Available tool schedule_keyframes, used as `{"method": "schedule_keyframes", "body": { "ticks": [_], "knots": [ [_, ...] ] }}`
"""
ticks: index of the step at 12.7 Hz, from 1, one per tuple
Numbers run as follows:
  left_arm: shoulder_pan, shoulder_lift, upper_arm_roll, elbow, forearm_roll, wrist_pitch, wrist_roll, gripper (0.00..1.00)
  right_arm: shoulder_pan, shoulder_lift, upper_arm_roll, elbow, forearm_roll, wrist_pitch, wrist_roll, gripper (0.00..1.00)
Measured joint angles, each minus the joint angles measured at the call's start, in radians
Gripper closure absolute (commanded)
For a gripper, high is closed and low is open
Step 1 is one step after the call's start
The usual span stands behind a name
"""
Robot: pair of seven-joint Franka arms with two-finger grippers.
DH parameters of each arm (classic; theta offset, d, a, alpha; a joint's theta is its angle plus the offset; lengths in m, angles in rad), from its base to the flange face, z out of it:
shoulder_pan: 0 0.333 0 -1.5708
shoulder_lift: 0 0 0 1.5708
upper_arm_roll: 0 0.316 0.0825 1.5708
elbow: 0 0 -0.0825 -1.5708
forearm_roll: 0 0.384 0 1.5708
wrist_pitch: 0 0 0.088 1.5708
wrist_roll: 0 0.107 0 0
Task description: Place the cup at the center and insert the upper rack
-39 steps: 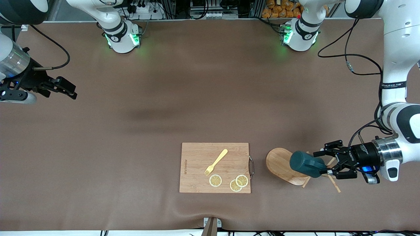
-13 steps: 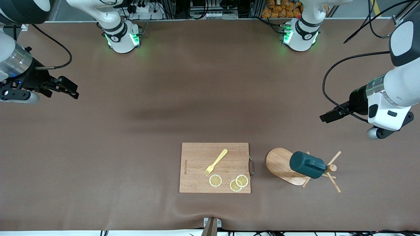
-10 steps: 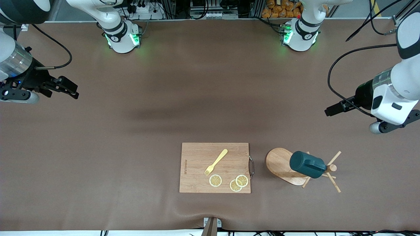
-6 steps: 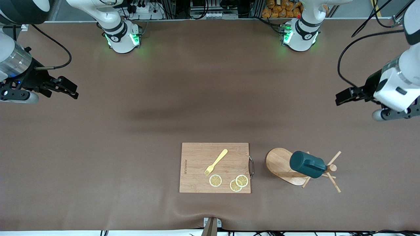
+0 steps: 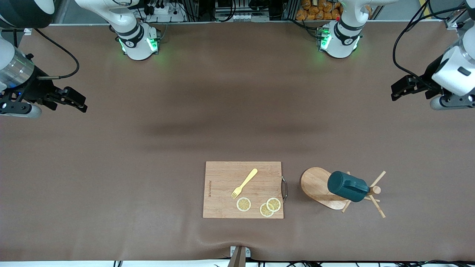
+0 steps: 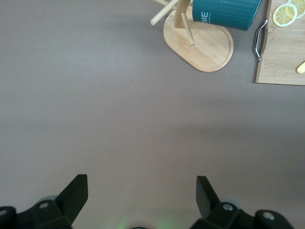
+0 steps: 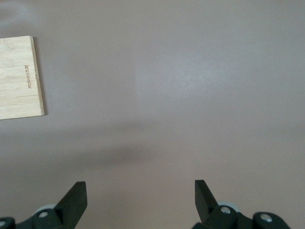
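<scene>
One cup [image 5: 347, 191] on upper rack [image 5: 319, 187]

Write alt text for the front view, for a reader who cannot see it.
A dark teal cup hangs on a wooden mug tree beside a cutting board holding a yellow fork and lemon slices. Both open tools, left and right, hover at the table's ends, holding nothing.

bamboo cutting board [image 5: 243, 189] on brown tabletop [image 5: 148, 148], metal handle [image 5: 284, 188] on one short edge; yellow fork [image 5: 244, 183] and three lemon slices [image 5: 266, 207] lying on it
</scene>
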Motion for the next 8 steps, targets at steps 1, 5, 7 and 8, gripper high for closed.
{"method": "schedule_keyframes", "body": {
  "ticks": [1, 5, 7, 8],
  "knots": [
    [-0.002, -0.020, -0.001, -0.022, 0.000, 0.006, 0.000, 0.00, 0.000, 0.000, 0.001, 0.000, 0.000, 0.000, 0.000, 0.00],
    [-0.004, -0.027, -0.001, -0.029, 0.000, 0.029, 0.000, 0.00, 0.000, 0.000, 0.000, 0.000, 0.000, 0.000, 0.000, 0.00],
    [-0.004, -0.024, -0.001, -0.026, 0.000, 0.034, 0.000, 0.00, 0.001, 0.000, 0.002, 0.000, 0.000, 0.000, 0.000, 0.00],
    [-0.004, -0.022, -0.001, -0.023, 0.000, 0.035, 0.000, 0.00, 0.003, 0.000, 0.005, 0.001, 0.000, 0.000, 0.000, 0.00]
  ]
}}
